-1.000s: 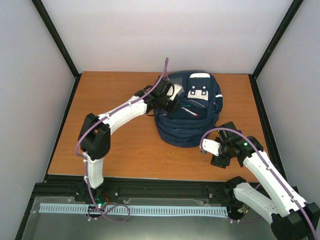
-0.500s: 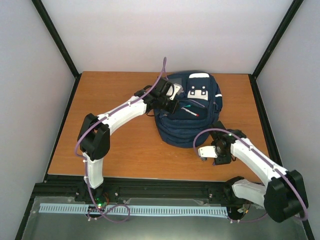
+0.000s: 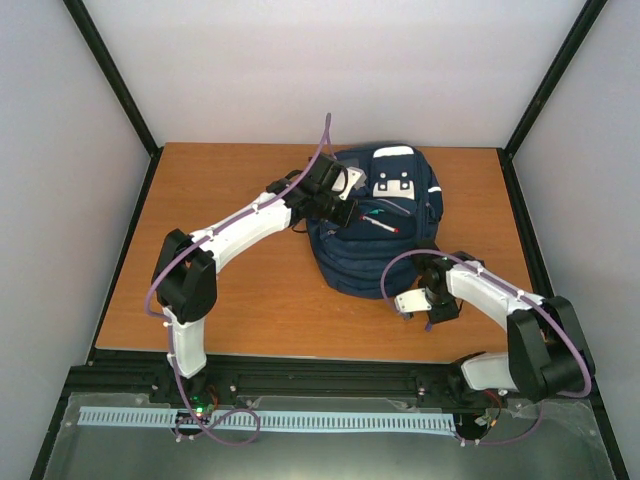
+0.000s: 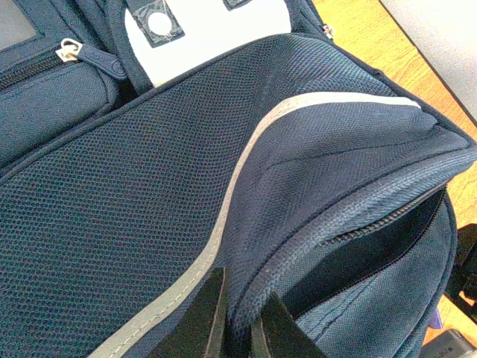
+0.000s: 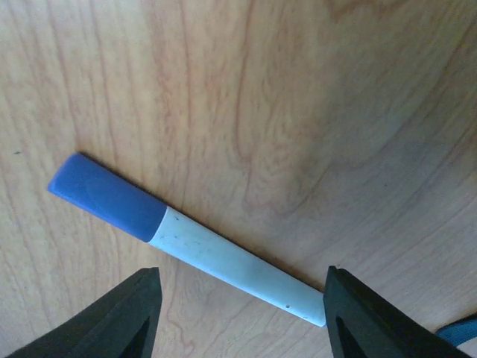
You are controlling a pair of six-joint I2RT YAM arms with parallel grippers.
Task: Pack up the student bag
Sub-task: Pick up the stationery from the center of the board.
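The student bag [image 3: 372,255], navy blue with white patches, lies at the back middle of the table. My left gripper [image 3: 343,205] is at its upper left and, in the left wrist view, is shut [image 4: 242,302] on a fold of the bag's fabric [image 4: 298,224] beside an unzipped opening. My right gripper [image 3: 416,309] hovers over the table just off the bag's near right edge. In the right wrist view it stands open [image 5: 240,287] above a white marker [image 5: 223,259] with a blue cap [image 5: 108,198], which lies flat on the wood between the fingers, untouched.
A pen with a red tip [image 3: 383,224] lies in the bag's open front pocket. A zip pull [image 4: 95,60] sits on the upper pocket. Black frame posts stand at the back corners, and the table's right edge [image 3: 520,240] is close to the right arm.
The right arm has swung left and in toward the bag's near edge, coming over the marker, and its jaws have narrowed a little. The left gripper has kept its hold in place.
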